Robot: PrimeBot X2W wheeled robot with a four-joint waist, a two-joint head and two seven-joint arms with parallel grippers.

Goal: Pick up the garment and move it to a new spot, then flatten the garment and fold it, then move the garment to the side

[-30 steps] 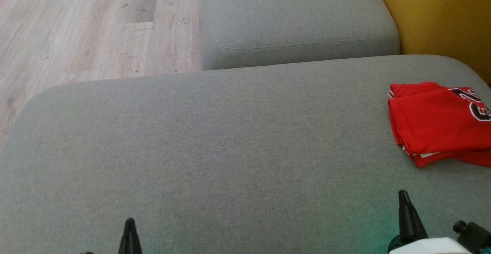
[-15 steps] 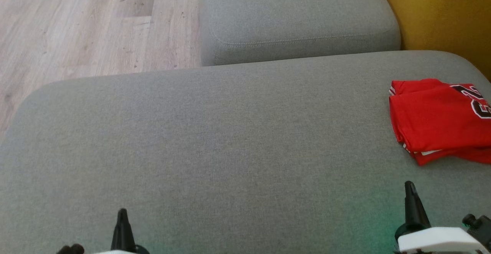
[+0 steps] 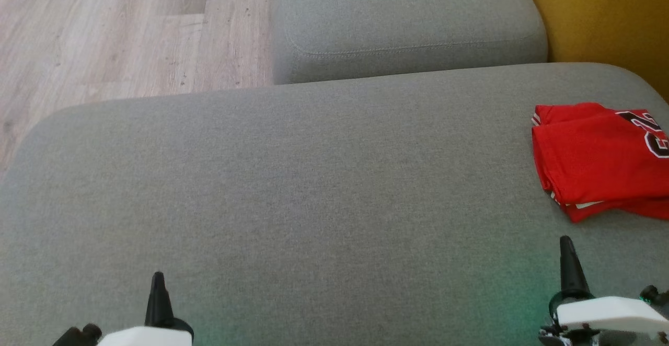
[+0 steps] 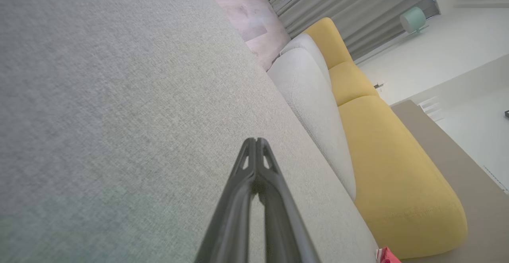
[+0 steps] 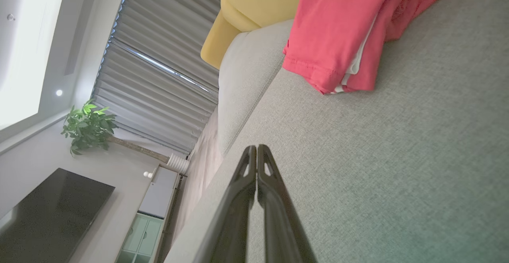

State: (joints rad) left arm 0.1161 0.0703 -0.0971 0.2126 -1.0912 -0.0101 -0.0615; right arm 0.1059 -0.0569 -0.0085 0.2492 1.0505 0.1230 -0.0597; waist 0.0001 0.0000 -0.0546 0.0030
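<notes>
Head view, left to right. Pale wood floor (image 3: 104,37) at 10 o'clock. Left gripper (image 3: 157,278) at 7 o'clock, low over the big grey seat cushion (image 3: 313,194), its two dark fingers pressed together into one point with nothing between them. The left wrist view agrees: fingers (image 4: 238,199) meet at the tips over bare grey fabric. A second grey cushion (image 3: 407,16) sits at 12 o'clock, butted against the far edge of the big one. Yellow upholstery (image 3: 601,16) at 1 o'clock. The garment (image 3: 596,163) lies at 3 o'clock on the big cushion, close to its right edge. It is red and folded into a compact stack, with white trim showing at the layered hem and a black-and-white print on top (cut by the frame edge, so unreadable). Right gripper (image 3: 566,244) at 5 o'clock, fingers likewise closed on nothing, near the garment's nearest corner but apart from it, with grey fabric between the two. In the right wrist view the garment sits at 1 o'clock beyond the closed tips, folded edge facing them. Grey curtains (image 5: 159,64) and a potted plant (image 5: 87,128) are at 9 to 10 o'clock.
</notes>
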